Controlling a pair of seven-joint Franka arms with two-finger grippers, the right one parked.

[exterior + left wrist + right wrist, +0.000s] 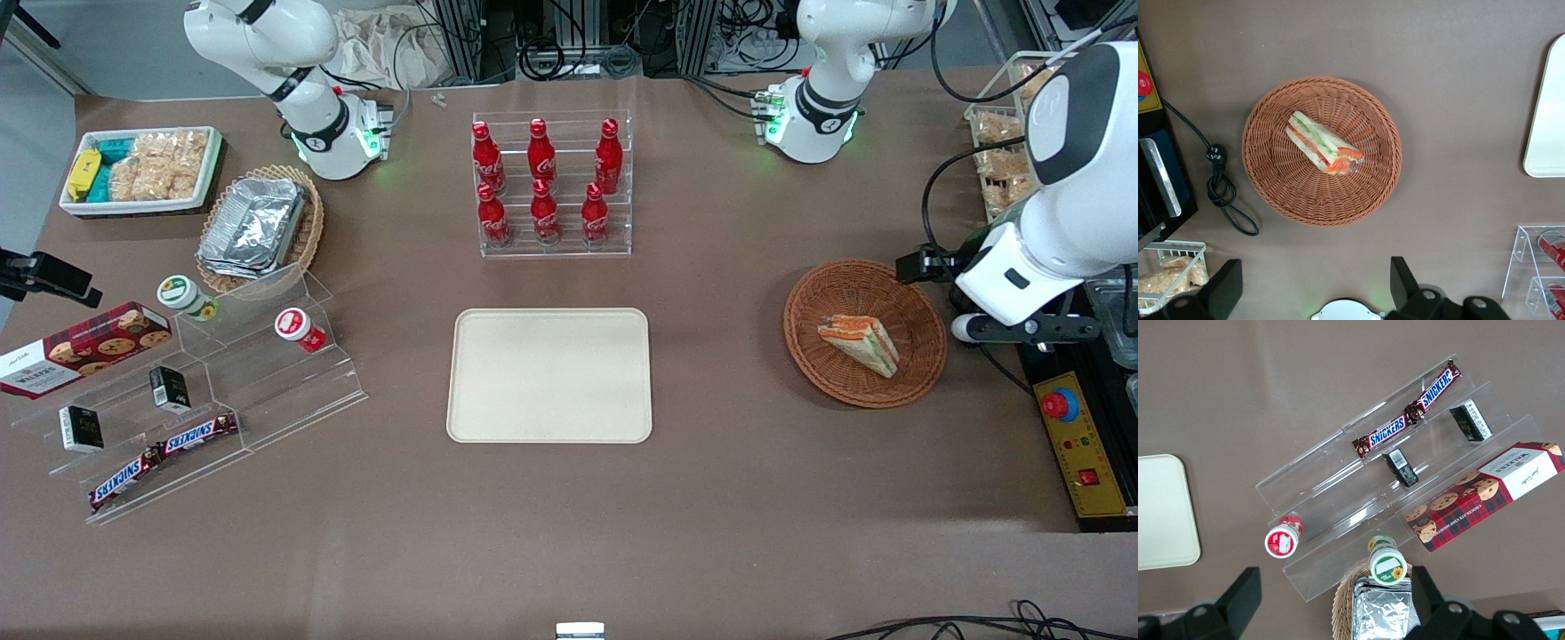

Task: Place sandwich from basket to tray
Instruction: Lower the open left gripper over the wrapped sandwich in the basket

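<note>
In the front view, the cream tray (549, 375) lies bare at frame center on the brown bench (729, 498). At center right, the sandwich (860, 343) rests in the reddish basket (865, 332). At the right edge, high above, the hand (1315, 290) hangs wide open, holding nothing.

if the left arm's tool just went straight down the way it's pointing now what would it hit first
Probably the sandwich or the basket around it. The left arm's tool hangs open above the table at the working arm's end, with the basket and sandwich under it, though depth is hard to judge.
</note>
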